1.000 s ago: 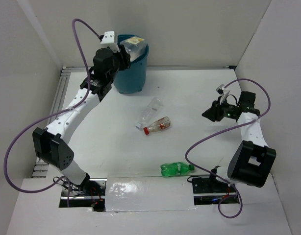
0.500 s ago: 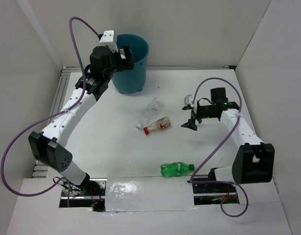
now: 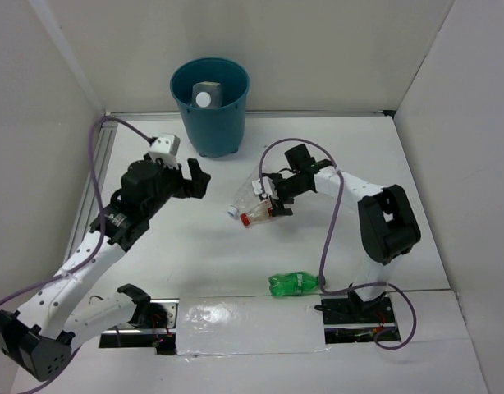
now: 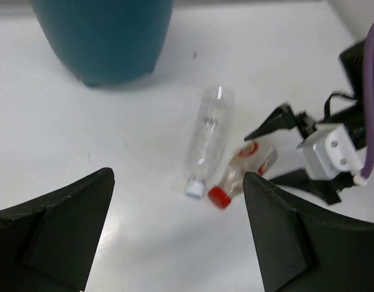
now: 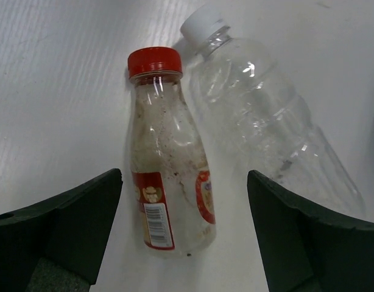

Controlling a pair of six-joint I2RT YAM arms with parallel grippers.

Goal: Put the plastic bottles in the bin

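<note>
Right gripper (image 3: 272,199) spread, straddling the red-capped bottle (image 5: 169,176); clear bottle (image 5: 266,115) just beside it. Left gripper (image 3: 196,179) spread, empty. Bin (image 3: 211,131) ahead of it, apparently containing a white-capped bottle (image 3: 208,92).

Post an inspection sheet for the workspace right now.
Surface: white table, shiny patch at near edge.
Job's things: bin upright at back, a white-capped bottle showing inside; clear bottle, red-capped bottle and green bottle lying on the table.
Clutter: nothing seen.
Grippers: left gripper open, empty; right gripper open, straddling the red-capped bottle.
Cables: purple cables loop off both arms; right one passes near the green bottle.
Surroundings: white walls on three sides.
</note>
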